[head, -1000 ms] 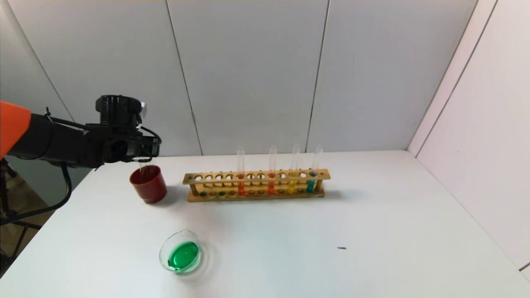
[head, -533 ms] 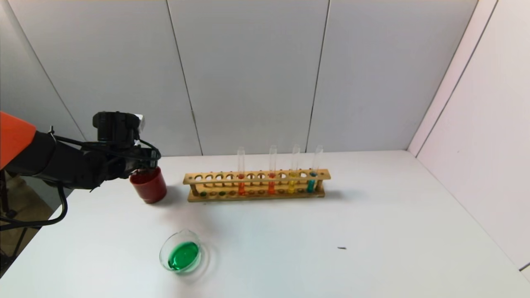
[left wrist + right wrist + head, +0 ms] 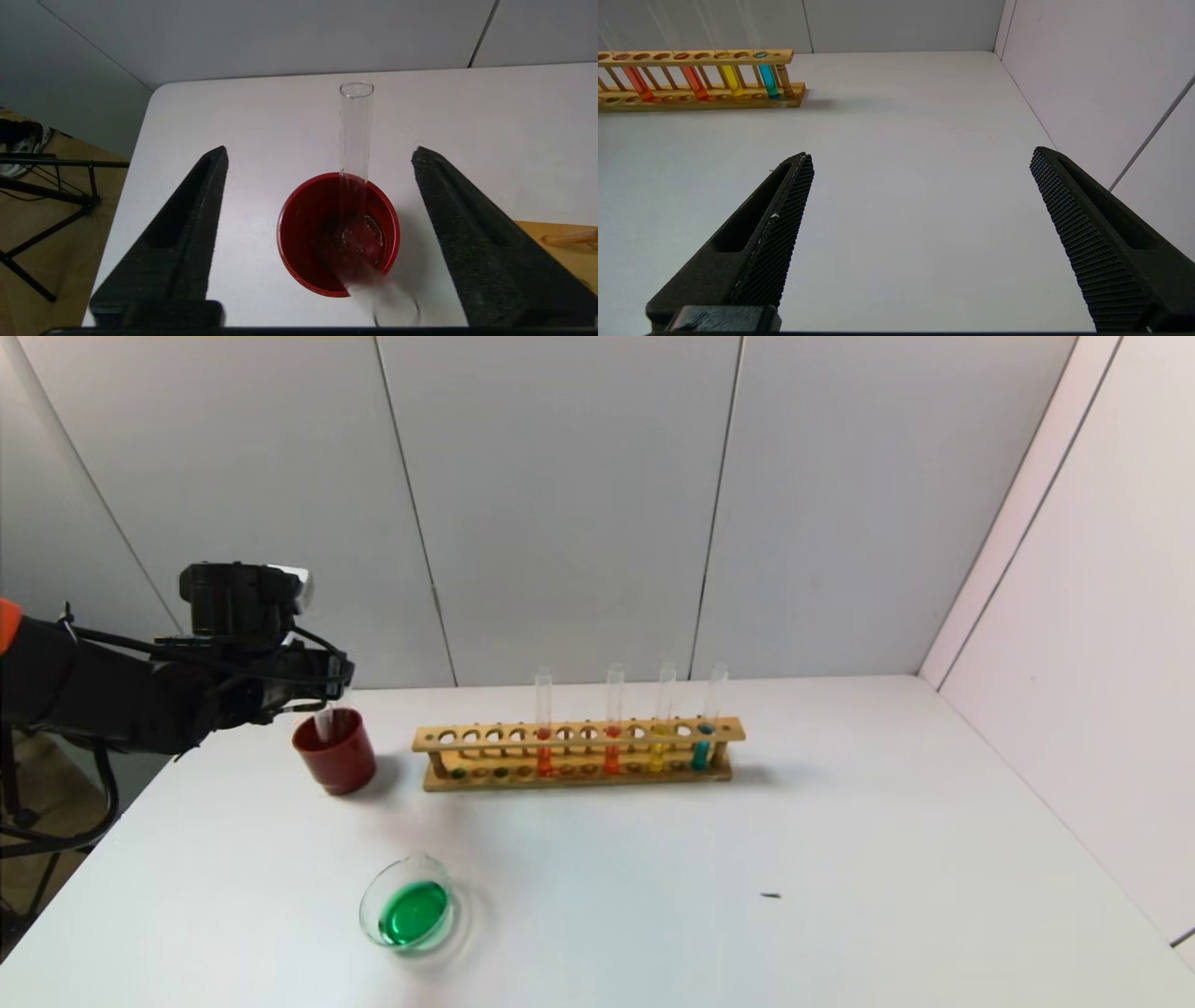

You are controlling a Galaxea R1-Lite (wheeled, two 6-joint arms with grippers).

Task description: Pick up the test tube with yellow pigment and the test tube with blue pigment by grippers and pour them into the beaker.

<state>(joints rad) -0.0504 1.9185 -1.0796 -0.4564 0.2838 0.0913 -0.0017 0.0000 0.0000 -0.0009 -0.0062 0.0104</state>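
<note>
The beaker point(image 3: 369, 901) stands near the table's front left and holds green liquid. My left gripper point(image 3: 322, 686) point(image 3: 318, 150) hovers just above the dark red cup point(image 3: 336, 761) point(image 3: 289, 261), open, with nothing between its fingers. An empty clear test tube point(image 3: 324, 723) point(image 3: 356, 130) stands leaning inside that cup, free of the fingers. A blurred clear shape lies at the cup's rim nearest the wrist camera. The test tube with yellow pigment and the test tube with blue pigment are in the wooden rack. My right gripper point(image 3: 922, 153) is open and empty above bare table, outside the head view.
A wooden rack point(image 3: 579, 735) point(image 3: 691, 58) stands right of the red cup, holding an orange tube point(image 3: 544, 756), a red-orange tube point(image 3: 611, 751), a yellow tube point(image 3: 659, 747) point(image 3: 731, 79) and a teal tube point(image 3: 701, 747) point(image 3: 768, 79). A wall borders the table's right side.
My left gripper dipped to the red cup, opened and let go of the clear tube, which now stands in the cup. The arm then rose and drew back leftward.
</note>
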